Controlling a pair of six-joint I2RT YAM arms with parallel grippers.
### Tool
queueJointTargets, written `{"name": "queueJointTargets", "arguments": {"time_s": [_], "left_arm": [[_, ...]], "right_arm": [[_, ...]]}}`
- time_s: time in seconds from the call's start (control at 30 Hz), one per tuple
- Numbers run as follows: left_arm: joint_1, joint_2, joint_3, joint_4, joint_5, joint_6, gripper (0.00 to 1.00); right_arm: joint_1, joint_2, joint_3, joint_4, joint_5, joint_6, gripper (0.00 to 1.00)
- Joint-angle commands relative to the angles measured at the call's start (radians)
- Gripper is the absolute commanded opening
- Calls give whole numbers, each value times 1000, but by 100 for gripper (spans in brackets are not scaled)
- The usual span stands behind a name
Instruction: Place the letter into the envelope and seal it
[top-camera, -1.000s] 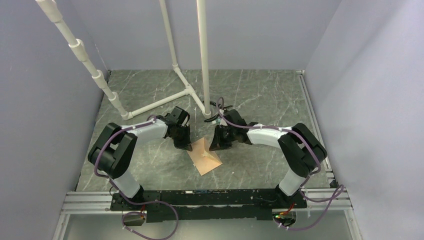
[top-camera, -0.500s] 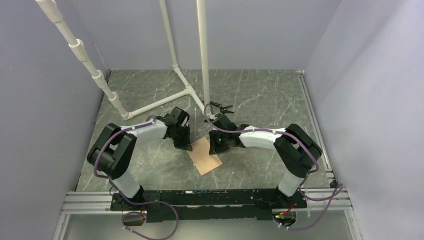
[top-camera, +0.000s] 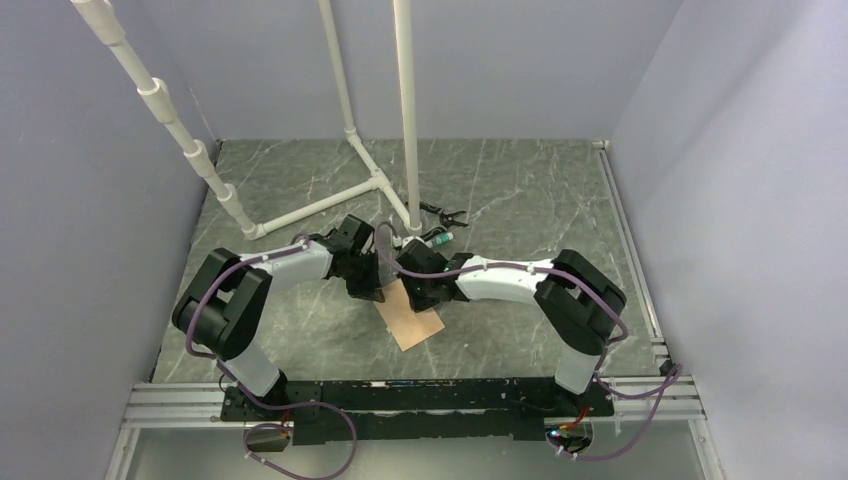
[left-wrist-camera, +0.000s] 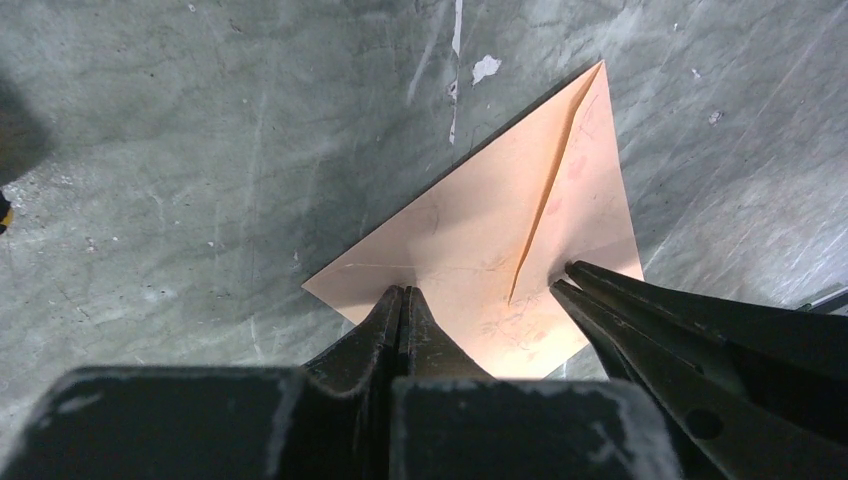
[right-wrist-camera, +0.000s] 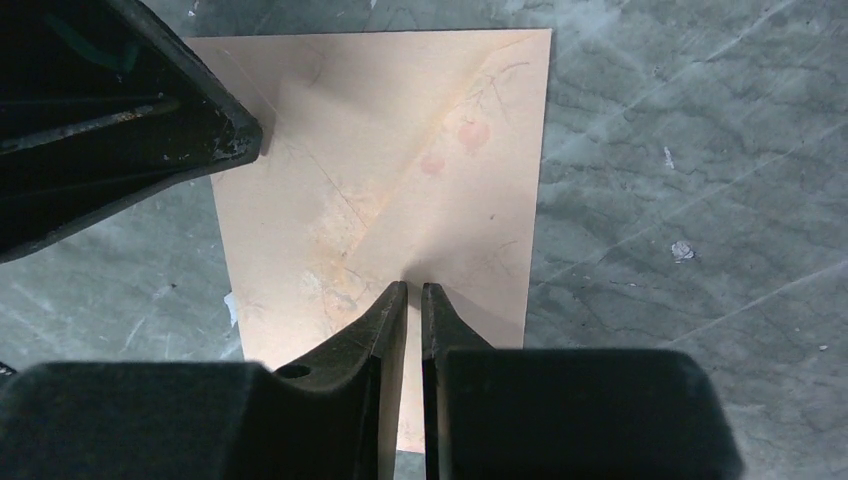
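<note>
The left end effector (left-wrist-camera: 403, 303) had its two fingers pressed tight together, with nothing between them. Their tips touched the envelope (left-wrist-camera: 470, 230) at its near edge, close to a corner. The envelope lay flat on the gray surface (left-wrist-camera: 180, 150) and reached out ahead of those tips. The right end effector (right-wrist-camera: 410, 298) was almost closed too, with only a thin slit between its fingers. Its tips rested on the envelope, and the paper went on ahead of them. From the right end effector, the left one sat ahead and to the left.
</note>
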Motion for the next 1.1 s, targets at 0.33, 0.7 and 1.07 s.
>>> {"name": "queueJointTargets", "arguments": {"time_s": [0.33, 0.7, 1.07], "left_arm": [[1, -4, -45, 12, 30, -21, 3], [13, -9, -73, 33, 53, -35, 2], [26, -21, -103, 40, 60, -57, 2]], "right_arm": [[76, 87, 26, 31, 62, -100, 20], [81, 121, 11, 31, 65, -81, 28], [134, 253, 102, -159, 162, -42, 29]]}}
